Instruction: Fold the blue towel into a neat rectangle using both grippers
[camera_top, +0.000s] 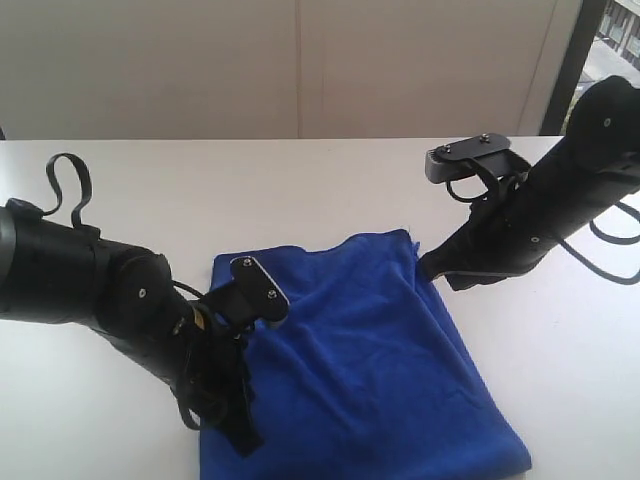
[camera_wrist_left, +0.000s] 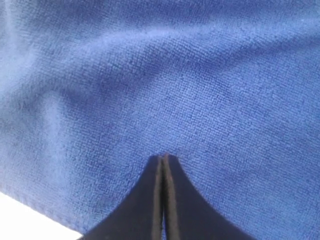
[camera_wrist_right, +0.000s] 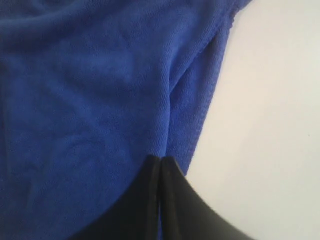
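Note:
The blue towel (camera_top: 370, 350) lies rumpled on the white table (camera_top: 300, 190), with its near end running out of the exterior view. My left gripper (camera_top: 243, 443) points down at the towel's left side. In the left wrist view this gripper (camera_wrist_left: 164, 156) is shut with its tips against the towel (camera_wrist_left: 200, 90); no cloth shows between the pads. My right gripper (camera_top: 429, 269) is at the towel's far right edge. In the right wrist view a raised fold of the towel (camera_wrist_right: 165, 115) runs beneath my right gripper (camera_wrist_right: 160, 158), which is shut on nothing.
A pale wall (camera_top: 300, 60) stands behind the table's far edge. Bare table (camera_top: 560, 380) lies to the right of the towel. The black left arm (camera_top: 90, 280) lies low over the table's left side, and the right arm (camera_top: 560, 190) comes in from the right.

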